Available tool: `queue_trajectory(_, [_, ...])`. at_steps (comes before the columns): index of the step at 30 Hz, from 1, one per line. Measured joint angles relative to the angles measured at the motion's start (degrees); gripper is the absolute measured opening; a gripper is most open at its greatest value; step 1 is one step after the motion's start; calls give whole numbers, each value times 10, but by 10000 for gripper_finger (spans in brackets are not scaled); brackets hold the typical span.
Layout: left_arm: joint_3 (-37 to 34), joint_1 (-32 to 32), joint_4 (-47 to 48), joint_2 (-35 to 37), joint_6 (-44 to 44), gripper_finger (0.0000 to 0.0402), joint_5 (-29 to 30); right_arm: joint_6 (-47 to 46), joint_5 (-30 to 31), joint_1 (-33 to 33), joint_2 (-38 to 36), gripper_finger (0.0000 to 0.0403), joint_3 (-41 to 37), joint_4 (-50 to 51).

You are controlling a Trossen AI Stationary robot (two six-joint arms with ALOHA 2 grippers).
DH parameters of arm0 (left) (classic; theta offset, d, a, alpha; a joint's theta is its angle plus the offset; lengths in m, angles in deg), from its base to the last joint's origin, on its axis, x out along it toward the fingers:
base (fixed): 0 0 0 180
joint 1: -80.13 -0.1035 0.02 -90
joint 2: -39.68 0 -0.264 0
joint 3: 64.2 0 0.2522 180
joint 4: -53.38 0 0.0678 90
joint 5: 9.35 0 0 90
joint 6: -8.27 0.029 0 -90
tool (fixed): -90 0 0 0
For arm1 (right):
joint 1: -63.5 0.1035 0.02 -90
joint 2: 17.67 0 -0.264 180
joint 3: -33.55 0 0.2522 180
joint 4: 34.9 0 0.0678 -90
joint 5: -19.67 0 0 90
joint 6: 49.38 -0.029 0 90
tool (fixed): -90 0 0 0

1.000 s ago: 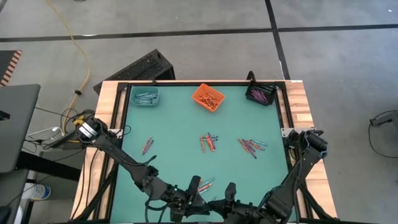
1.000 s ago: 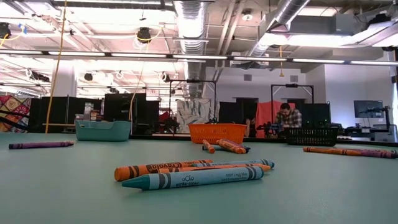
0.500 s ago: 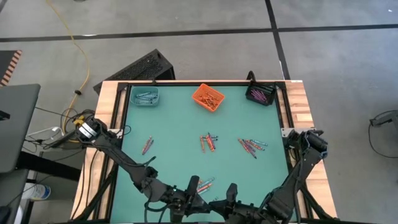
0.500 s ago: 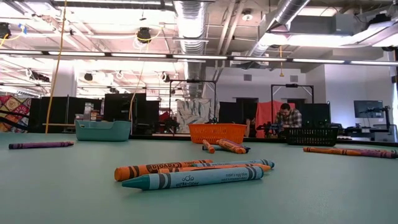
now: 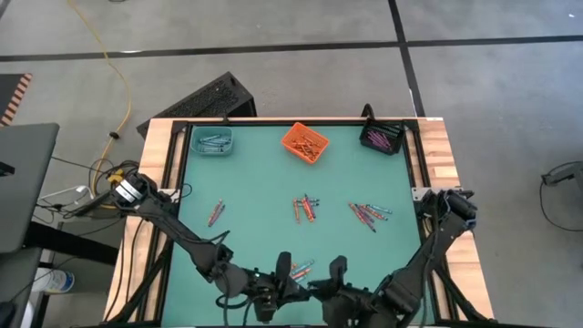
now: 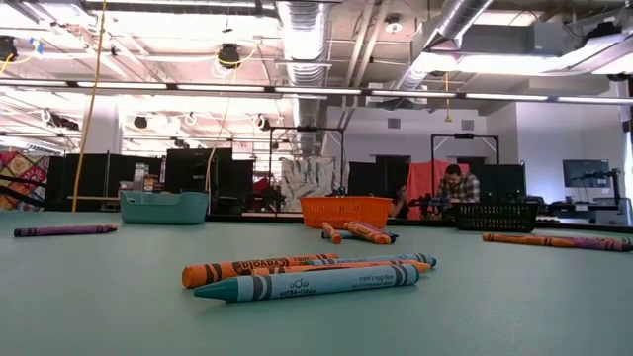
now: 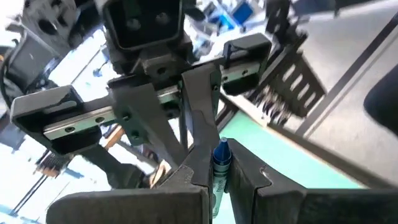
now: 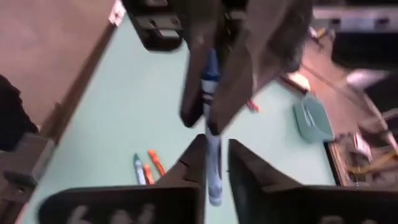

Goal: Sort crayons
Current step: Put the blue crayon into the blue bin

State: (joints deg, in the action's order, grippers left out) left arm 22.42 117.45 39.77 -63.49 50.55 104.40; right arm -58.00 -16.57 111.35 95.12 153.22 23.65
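Both my arms are down at the near edge of the tabletop (image 5: 255, 182), wrists nose to nose, and there's a blue crayon (image 7: 221, 163) bridging the two. My left jaws are pressed tight on it. My right jaws straddle the other end of that stick, but they are opening and sit loose around it. Just beyond the meeting point, a small cluster of crayons (image 5: 301, 268) lies flat: orange ones and a teal one side by side. Farther out, a mixed bunch (image 5: 305, 208) lies mid-table, another (image 5: 369, 214) off to its right, and a pair (image 5: 216, 212) over on the left. Along the far edge stand the teal bin (image 5: 211, 141), the orange bin (image 5: 304, 143) and the black bin (image 5: 382, 138), each with crayons inside.
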Motion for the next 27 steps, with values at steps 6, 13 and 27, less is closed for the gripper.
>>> queue_trajectory(6, [0,2,79,0,13,6,104,-119,2,-16,0,159,0,108])
queue_trajectory(13, [0,-35,297,24,-50,6,219,-319,-16,-13,0,227,-28,222])
queue_trajectory(27, [0,-257,771,88,-218,6,165,-574,-62,42,0,212,-156,174])
